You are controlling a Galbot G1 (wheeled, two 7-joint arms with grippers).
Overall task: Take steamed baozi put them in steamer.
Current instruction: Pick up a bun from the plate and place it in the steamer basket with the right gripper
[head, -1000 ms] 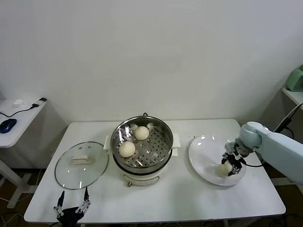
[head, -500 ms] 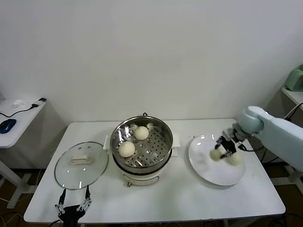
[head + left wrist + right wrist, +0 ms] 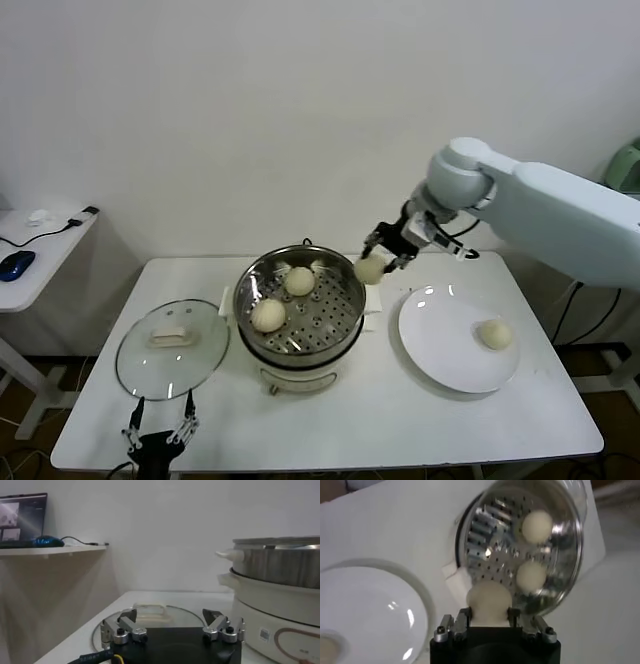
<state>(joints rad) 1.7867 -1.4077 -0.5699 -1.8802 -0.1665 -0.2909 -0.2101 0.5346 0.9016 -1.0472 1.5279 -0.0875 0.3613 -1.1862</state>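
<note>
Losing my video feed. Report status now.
Right pincer shut on baozi, above steamer rim. Two baozi inside, one on plate. Left pincer open, parked at table edge. Nothing in the way.

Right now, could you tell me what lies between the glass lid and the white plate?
In the head view, the steamer stands between the lid and the plate.

Glass lid (image 3: 172, 349), white plate (image 3: 445, 340), blue mouse (image 3: 16, 265)
</note>
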